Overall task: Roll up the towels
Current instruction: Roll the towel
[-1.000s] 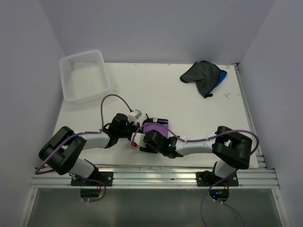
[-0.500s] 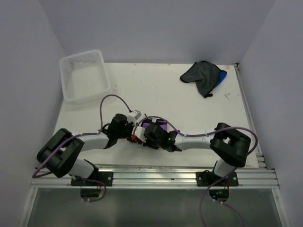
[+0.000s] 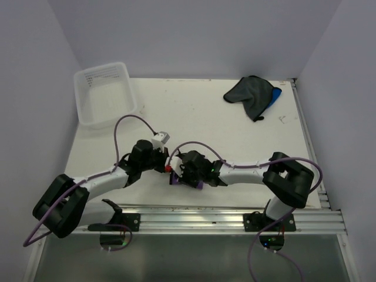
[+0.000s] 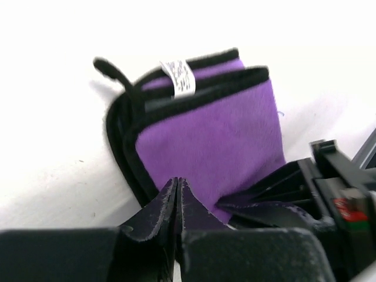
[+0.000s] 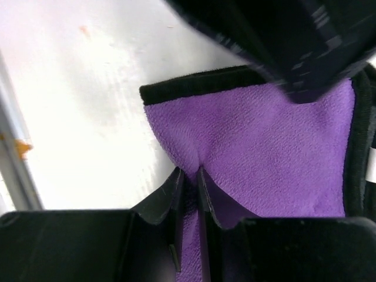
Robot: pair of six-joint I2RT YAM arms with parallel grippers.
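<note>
Lying folded between the two pincers, the purple towel rests on the desk. The left pincer has its fingers pressed together at the towel's near edge; whether any cloth is caught between them cannot be told. The right pincer is nearly closed, pinching a purple fold. Well beyond it lie the grey-black towel and the blue towel, touching. Well beyond the left pincer stands the clear tub.

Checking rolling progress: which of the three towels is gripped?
The purple towel, pinched in the jaws of the right gripper; the grey towel and blue towel lie heaped far right.
</note>
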